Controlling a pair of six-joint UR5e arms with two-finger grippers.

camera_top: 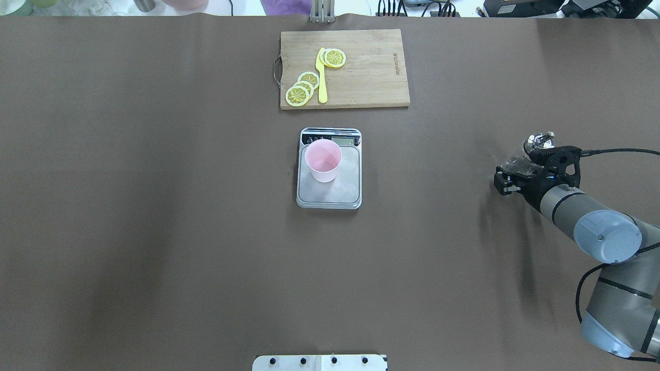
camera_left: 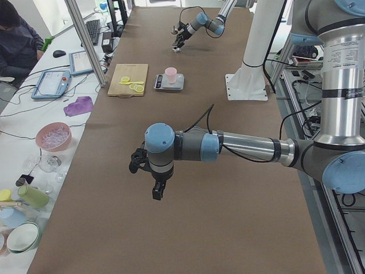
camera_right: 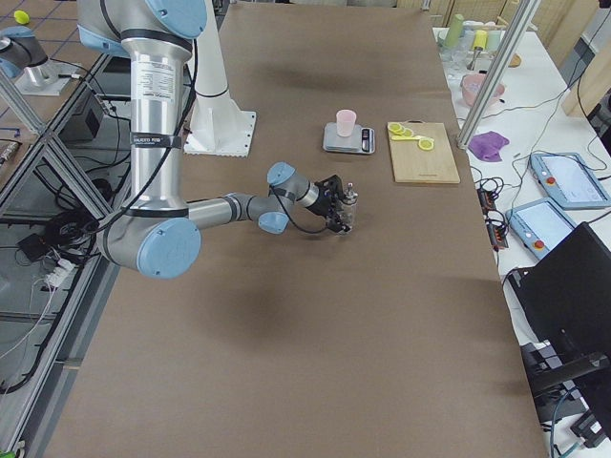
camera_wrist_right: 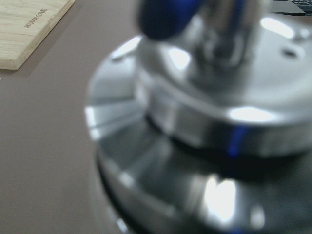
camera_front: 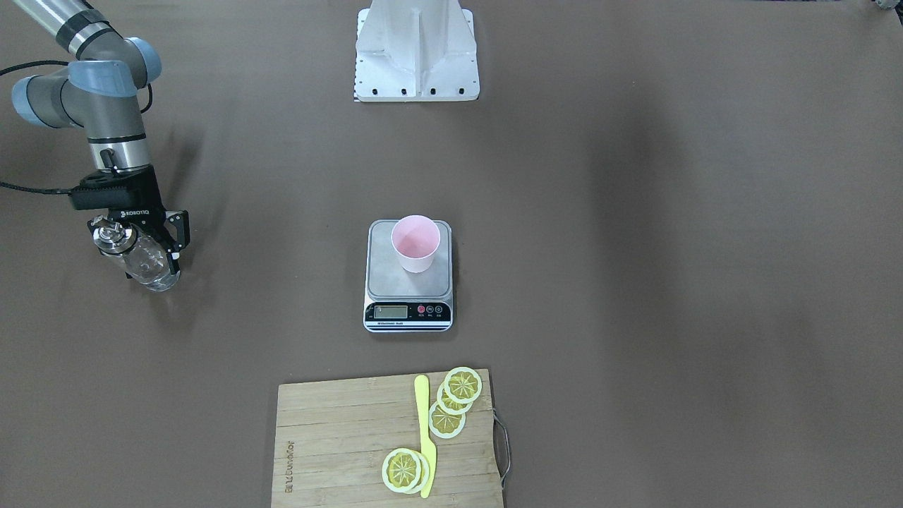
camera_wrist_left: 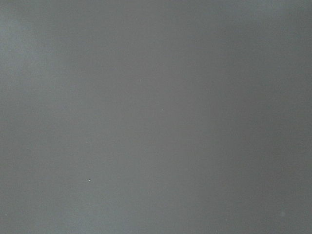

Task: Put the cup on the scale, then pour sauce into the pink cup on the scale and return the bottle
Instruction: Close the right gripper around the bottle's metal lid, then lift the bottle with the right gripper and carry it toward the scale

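The pale pink cup (camera_front: pixel 415 243) (camera_top: pixel 323 161) stands upright on the steel platform of the scale (camera_front: pixel 408 312) (camera_top: pixel 345 188) at mid table. My right gripper (camera_front: pixel 144 254) (camera_top: pixel 521 172) is far off to the robot's right, shut on the clear glass bottle (camera_front: pixel 149 267) (camera_top: pixel 517 163), which is tilted just above the table. Its silver cap (camera_wrist_right: pixel 209 112) fills the right wrist view, blurred. The sauce inside is too faint to see. My left gripper (camera_left: pixel 149 178) shows only in the exterior left view, high over bare table; I cannot tell its state.
A wooden cutting board (camera_front: pixel 338 437) (camera_top: pixel 371 67) with lemon slices and a yellow knife lies beyond the scale. The white robot base (camera_front: pixel 416 53) stands at the table's near edge. A person sits at the side desk (camera_left: pixel 17 40).
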